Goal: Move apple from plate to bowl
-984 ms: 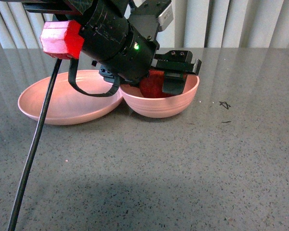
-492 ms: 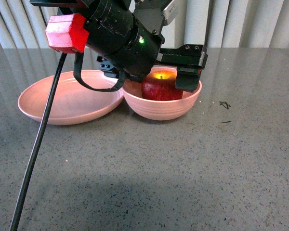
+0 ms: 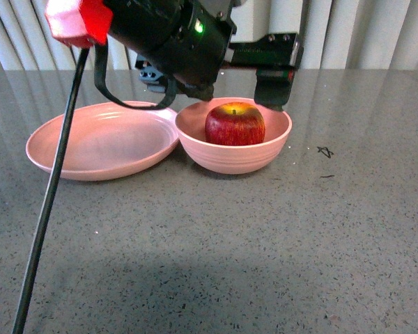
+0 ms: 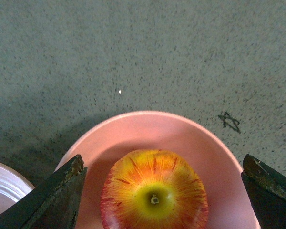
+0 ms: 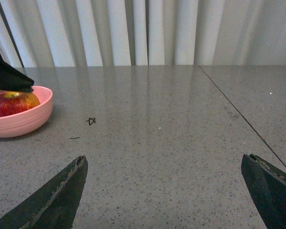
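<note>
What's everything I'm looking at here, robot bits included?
apple: one, red with yellow top, sitting in the bowl
bowl: one, pale pink, deep, mid-table, touching the plate
plate: one, pale pink, shallow, nothing on it, beside the bowl
table: one, grey speckled stone
star-shaped mark: one, black, drawn on the table near the bowl
curtain: white, pleated, behind the table
cable: one, black, hanging from the arm
left gripper: black, jaws open, above the apple
right gripper: black, jaws open, over bare table
</note>
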